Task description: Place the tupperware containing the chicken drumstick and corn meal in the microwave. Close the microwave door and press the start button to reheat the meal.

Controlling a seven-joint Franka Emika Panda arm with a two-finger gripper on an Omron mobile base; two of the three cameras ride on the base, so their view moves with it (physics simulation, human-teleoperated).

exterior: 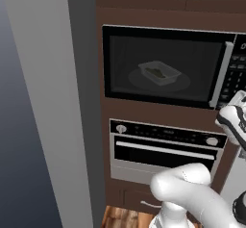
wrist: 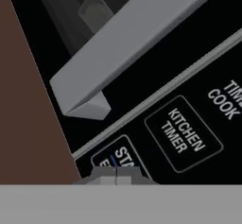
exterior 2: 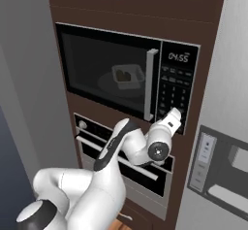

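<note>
The built-in black microwave has its door shut. Behind the dark glass, the translucent grey tupperware rests on the round plate. A dark brownish lump of food shows inside it; the corn cannot be made out. My gripper is shut, its tips at the keypad's lower left corner, right on the start button, just below the bottom end of the door's bar handle.
A knobbed oven with a horizontal silver handle sits under the microwave. The display reads digits. A light-grey fridge with a dispenser stands to the right, a grey panel to the left, brown cabinets above.
</note>
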